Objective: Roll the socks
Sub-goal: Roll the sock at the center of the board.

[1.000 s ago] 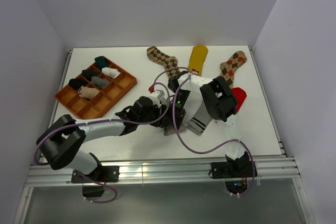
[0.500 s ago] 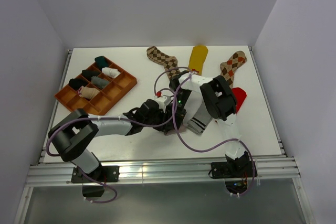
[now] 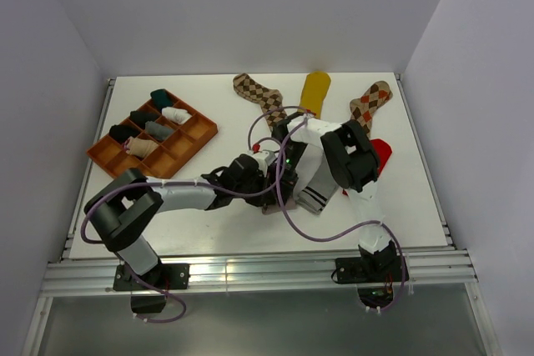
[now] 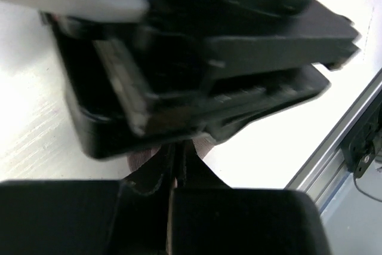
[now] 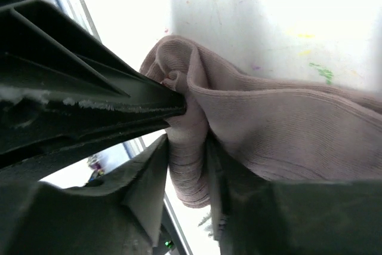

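Note:
The taupe sock lies bunched on the white table, mostly hidden under both grippers in the top view, with only an edge showing. My right gripper has a folded ridge of the sock between its fingers, touching both. My left gripper reaches in from the left with its jaws together, and taupe fabric shows at their tips. Both grippers meet at the table's middle, left gripper beside right gripper. A grey sock with black stripes lies just right of them.
An orange compartment tray holding several rolled socks sits at the left. At the back lie a brown argyle sock, a mustard yellow sock and another argyle sock. A red sock lies beside the right arm.
My left arm has slid right until its gripper reached the taupe sock, and its jaws have closed. The right arm has hardly moved.

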